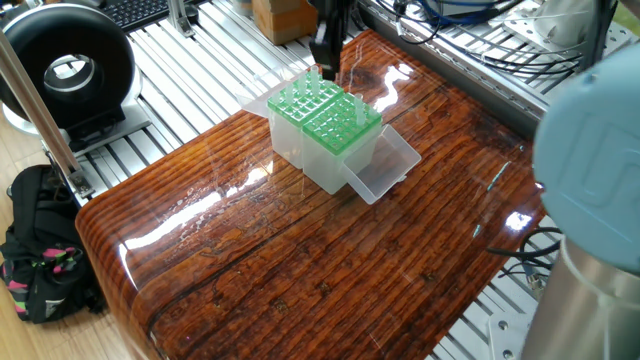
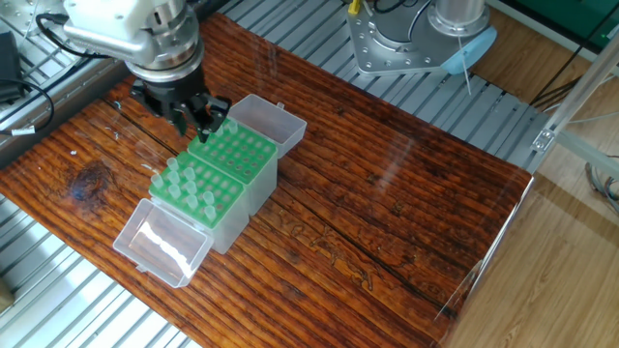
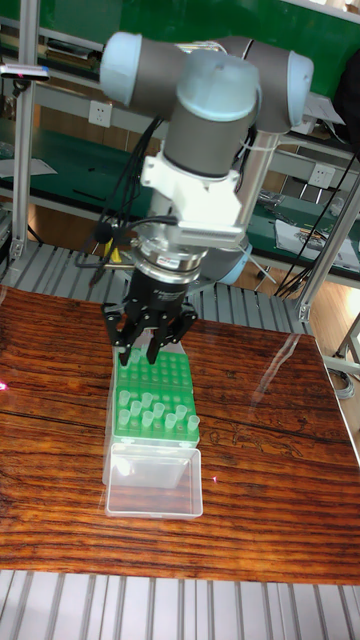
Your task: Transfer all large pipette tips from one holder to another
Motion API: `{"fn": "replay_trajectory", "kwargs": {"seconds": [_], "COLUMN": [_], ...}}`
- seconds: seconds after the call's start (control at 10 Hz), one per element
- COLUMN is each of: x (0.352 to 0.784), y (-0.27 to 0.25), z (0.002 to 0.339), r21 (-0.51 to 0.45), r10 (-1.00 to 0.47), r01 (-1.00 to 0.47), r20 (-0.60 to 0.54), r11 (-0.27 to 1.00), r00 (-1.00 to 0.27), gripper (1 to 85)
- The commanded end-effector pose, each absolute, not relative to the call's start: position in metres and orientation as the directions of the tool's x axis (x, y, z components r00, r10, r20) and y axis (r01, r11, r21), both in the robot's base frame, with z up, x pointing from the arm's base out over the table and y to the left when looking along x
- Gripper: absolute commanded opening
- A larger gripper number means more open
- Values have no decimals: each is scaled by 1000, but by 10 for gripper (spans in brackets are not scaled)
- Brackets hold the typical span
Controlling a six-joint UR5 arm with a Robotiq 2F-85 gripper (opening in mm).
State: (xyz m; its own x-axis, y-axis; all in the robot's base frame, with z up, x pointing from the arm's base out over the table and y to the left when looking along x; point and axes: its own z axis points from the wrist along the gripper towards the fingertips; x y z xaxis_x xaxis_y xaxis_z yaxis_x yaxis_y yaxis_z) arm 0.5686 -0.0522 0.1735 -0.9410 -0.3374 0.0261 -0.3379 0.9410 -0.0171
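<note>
While jaws point(image 3: 148, 352) hover, tips point(image 3: 152, 410) sit racked.

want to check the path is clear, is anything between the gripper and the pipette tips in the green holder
Nothing visible. The gripper hangs over the far green rack, beside the near rack's translucent whitish pipette tips, with only open air between.

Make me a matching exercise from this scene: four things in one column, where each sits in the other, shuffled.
Things
1. gripper
2. large pipette tips
3. clear lid
4. backpack

Places
A. on the floor beside the table
B. above the far end of the green holders
C. lying open on the table
D. standing upright in rows in a holder

Pairs: 1-B, 2-D, 3-C, 4-A
</note>
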Motion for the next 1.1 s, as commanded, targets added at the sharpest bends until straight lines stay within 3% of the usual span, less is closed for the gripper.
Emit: {"fn": "replay_trajectory", "kwargs": {"seconds": [0.0,1.0], "x": [568,554], "y": [-62,-57], "z": [161,148], "r21": [11,17], "r10": [-290,-232], "r01": [-289,-232], "r20": [4,-13], "r11": [957,973], "r00": [-957,-973], "gripper": [410,360]}}
